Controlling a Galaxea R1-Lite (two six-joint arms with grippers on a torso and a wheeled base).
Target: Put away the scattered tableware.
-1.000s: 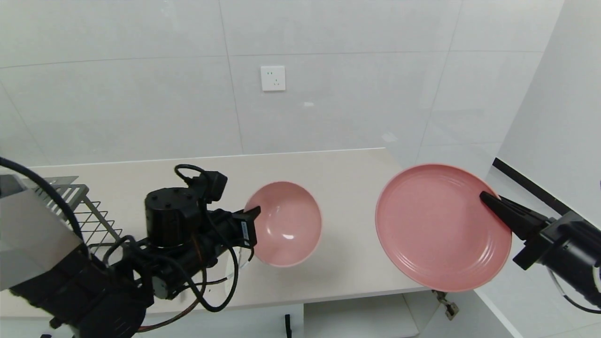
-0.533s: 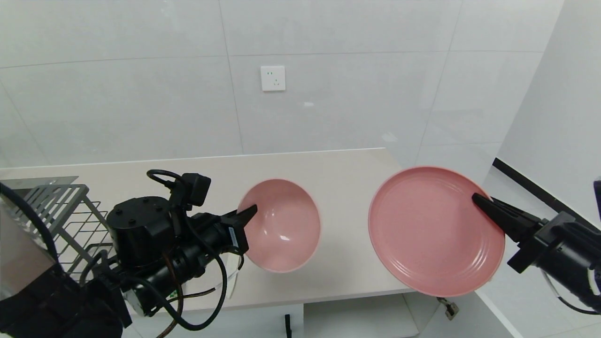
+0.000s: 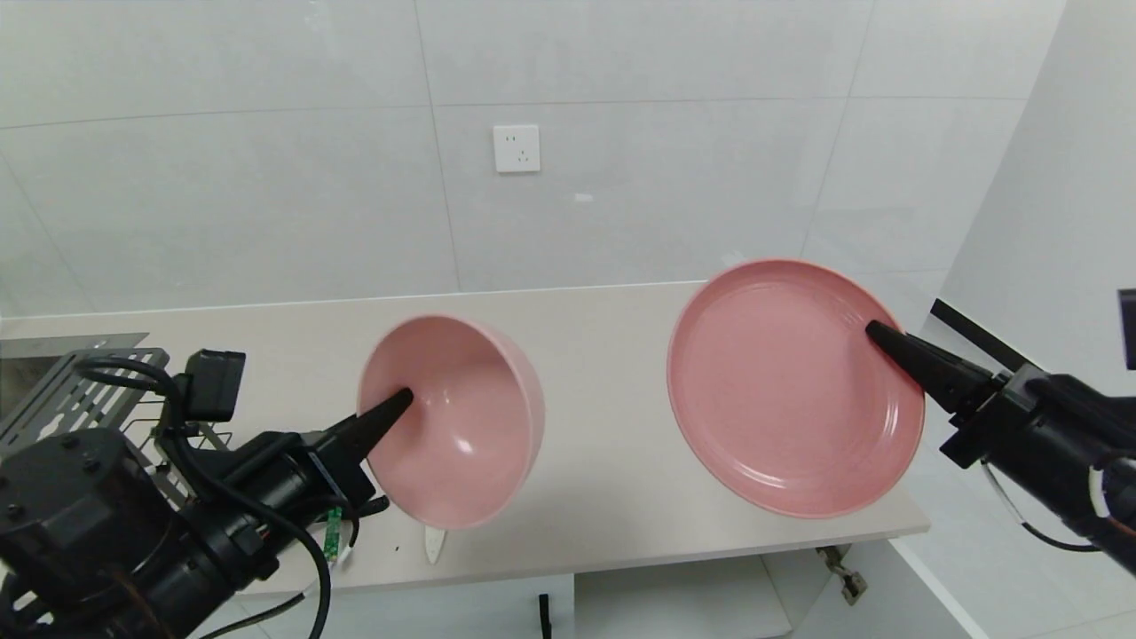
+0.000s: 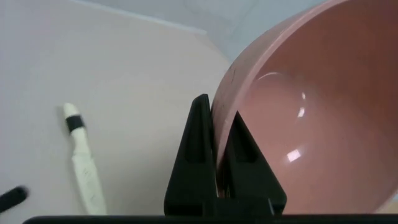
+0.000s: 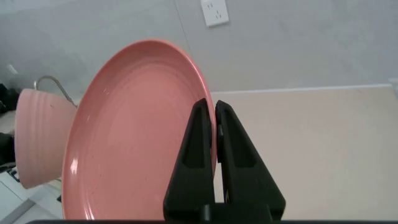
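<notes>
Item one: pink bowl (image 3: 461, 426), held clear of the counter (image 3: 612, 355) and tipped so that its hollow faces the head camera. The left gripper (image 3: 401, 399) has its fingers closed on the rim at the bowl's 9 o'clock, one finger inside the wall and one outside. Item two: pink plate (image 3: 781, 390), at 3 o'clock of the bowl and well apart from it, also in the air and tilted face-forward. The right gripper (image 3: 879, 335) is pinched shut on its rim at about 2 o'clock. Item three: small white utensil (image 3: 433, 543), lying loose on the counter at 6 o'clock of the bowl, untouched. Destination, by judgement: the wire rack (image 3: 53, 390) at 9 o'clock of the bowl, near the counter's end. Step in hand: carrying, with both pieces lifted and neither yet stowed. Next move probably calls for swinging the bowl across to the rack and keeping each rim grip firm, since a tilted dish held by one edge may slip or pivot.
</notes>
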